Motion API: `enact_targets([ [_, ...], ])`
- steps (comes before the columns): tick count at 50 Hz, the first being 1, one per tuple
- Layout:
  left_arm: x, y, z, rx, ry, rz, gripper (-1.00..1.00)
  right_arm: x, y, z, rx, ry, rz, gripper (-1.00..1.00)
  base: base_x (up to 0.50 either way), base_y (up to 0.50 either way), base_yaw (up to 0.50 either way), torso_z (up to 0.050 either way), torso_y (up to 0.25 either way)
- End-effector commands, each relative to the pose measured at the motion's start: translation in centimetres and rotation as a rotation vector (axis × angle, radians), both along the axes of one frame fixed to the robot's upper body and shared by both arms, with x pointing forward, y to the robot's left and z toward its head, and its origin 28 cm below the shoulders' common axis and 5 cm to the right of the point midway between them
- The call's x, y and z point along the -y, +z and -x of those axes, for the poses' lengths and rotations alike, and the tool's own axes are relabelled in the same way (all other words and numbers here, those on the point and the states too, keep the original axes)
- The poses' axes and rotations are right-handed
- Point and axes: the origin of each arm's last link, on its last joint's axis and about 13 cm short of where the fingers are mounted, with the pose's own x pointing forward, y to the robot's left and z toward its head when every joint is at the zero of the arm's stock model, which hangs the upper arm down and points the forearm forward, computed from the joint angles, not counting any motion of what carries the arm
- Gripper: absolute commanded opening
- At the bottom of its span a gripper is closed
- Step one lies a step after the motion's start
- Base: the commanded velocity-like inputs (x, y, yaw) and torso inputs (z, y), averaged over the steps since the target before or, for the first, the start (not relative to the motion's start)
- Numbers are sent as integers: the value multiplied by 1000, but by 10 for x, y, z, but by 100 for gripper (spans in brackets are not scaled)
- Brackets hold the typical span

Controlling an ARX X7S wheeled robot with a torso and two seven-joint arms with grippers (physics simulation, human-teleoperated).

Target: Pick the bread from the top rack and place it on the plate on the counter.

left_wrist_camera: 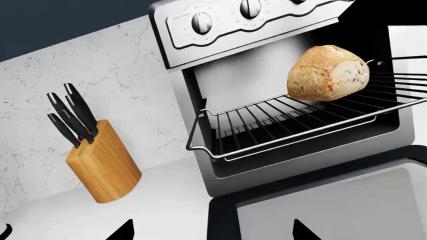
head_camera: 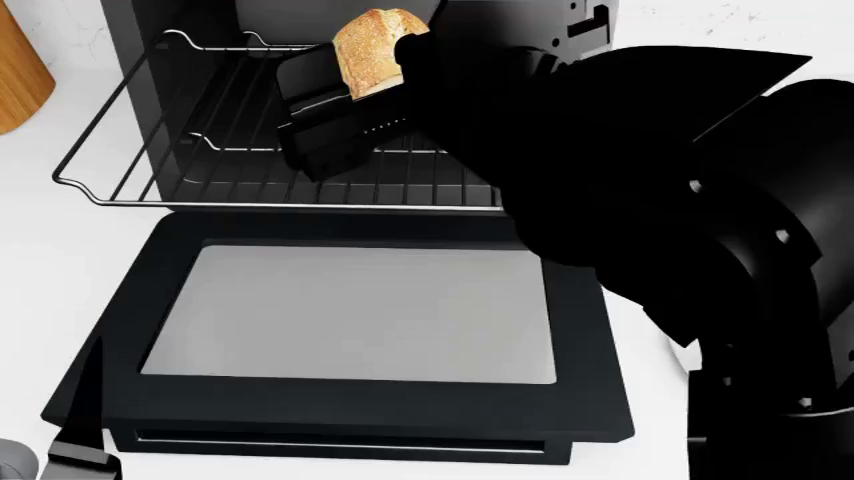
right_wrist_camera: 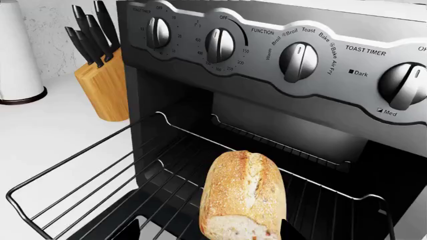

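Note:
The bread (right_wrist_camera: 243, 195), a golden crusty loaf with a pale speckled cut end, lies on the pulled-out top rack (right_wrist_camera: 80, 190) of a toaster oven. It also shows in the head view (head_camera: 374, 48) and in the left wrist view (left_wrist_camera: 327, 72). My right gripper (right_wrist_camera: 208, 231) is open with the loaf's near end between its fingertips; one fingertip (right_wrist_camera: 291, 231) is close beside the loaf and the other stands well clear. My left gripper (left_wrist_camera: 212, 234) is open and empty, low over the counter (left_wrist_camera: 160, 200) in front of the oven. The plate is mostly hidden behind my right arm, right of the oven door.
The oven's glass door (head_camera: 347, 320) lies open and flat in front of the rack. A wooden knife block (left_wrist_camera: 103, 162) stands on the counter left of the oven, with a white cylinder (right_wrist_camera: 17, 50) beyond it. Control knobs (right_wrist_camera: 297, 60) run above the opening. My right arm (head_camera: 641, 180) hides the rack's right side.

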Motion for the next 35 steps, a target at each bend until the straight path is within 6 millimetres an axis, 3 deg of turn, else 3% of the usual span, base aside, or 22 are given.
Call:
enact_targets([
  [1, -1, -1, 0, -2, 3, 0, 100, 3, -6, -15, -24, -32, -6, 100, 0, 0, 0, 0, 0],
  [35, 0, -2, 2, -14, -3, -8, 100, -3, -32, -55, -106, -42, -28, 100, 0, 0, 0, 0, 0],
])
